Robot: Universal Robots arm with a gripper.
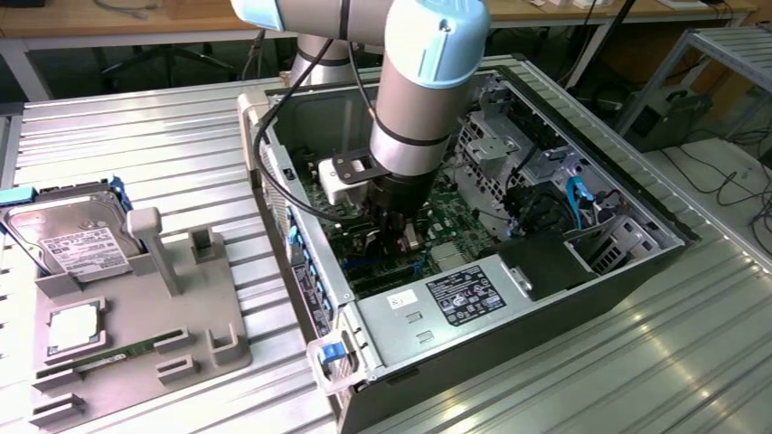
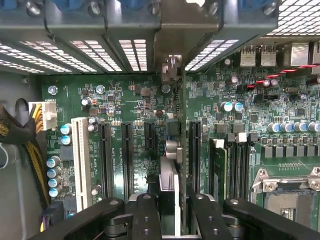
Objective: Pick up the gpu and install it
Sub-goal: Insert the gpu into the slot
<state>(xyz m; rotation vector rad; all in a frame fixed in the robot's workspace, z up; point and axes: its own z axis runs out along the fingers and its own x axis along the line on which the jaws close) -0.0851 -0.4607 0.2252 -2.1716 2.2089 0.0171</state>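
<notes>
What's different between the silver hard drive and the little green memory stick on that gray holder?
The hard drive is broad and silver with a white label, while the memory stick is narrow and green. The hard drive stands propped on its edge, leaning back, whereas the memory stick lies low along its slot. Both sit in the gray holder.

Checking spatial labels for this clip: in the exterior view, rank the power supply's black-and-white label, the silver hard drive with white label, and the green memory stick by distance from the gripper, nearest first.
Gripper is inside the open computer case.
1. Black-and-white power supply label: beside it, inside the case.
2. Silver hard drive with white label: far toward the exterior view's left, standing in the grey holder.
3. Green memory stick: low in the same holder, about equally far; too close to call.
</notes>
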